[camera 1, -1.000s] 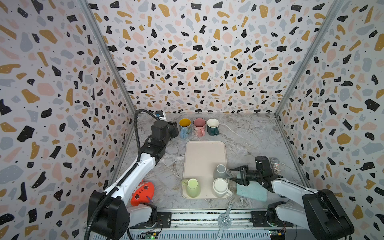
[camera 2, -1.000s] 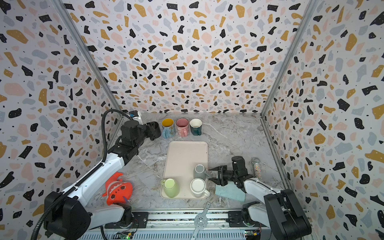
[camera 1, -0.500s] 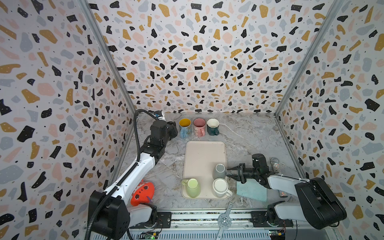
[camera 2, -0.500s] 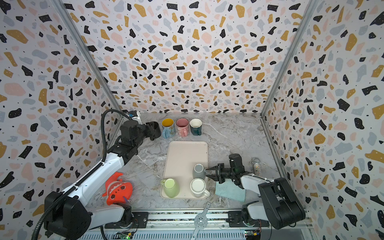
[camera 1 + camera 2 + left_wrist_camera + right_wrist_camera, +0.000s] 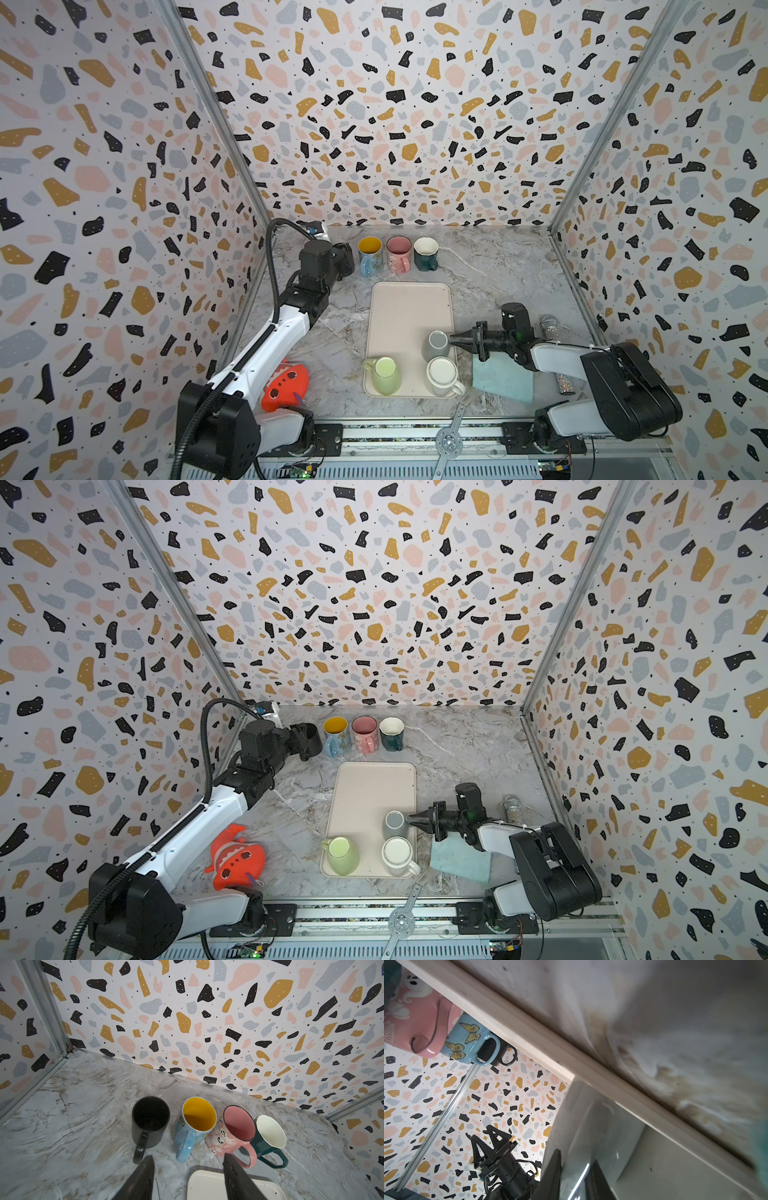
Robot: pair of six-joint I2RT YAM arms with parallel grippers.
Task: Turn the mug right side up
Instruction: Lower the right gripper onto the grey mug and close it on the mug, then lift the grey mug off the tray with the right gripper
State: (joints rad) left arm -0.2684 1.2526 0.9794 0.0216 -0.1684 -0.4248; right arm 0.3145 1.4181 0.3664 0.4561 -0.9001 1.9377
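1. The grey mug [image 5: 437,344] stands mouth down on the tray [image 5: 409,307], at its right edge. It is just behind the white mug [image 5: 442,373], and the green mug [image 5: 384,374] sits to the left of that.
2. My right tool [image 5: 454,341] lies low and level against the grey mug's right side. Its fingers [image 5: 553,1178] are narrow, and in the right wrist view a glossy grey part of the mug sits between them, so I read it as gripped.
3. My left tool [image 5: 188,1156] hangs half wide and empty over the back left of the surface [image 5: 62,1115], near the black mug [image 5: 150,1120] and blue mug [image 5: 195,1124].
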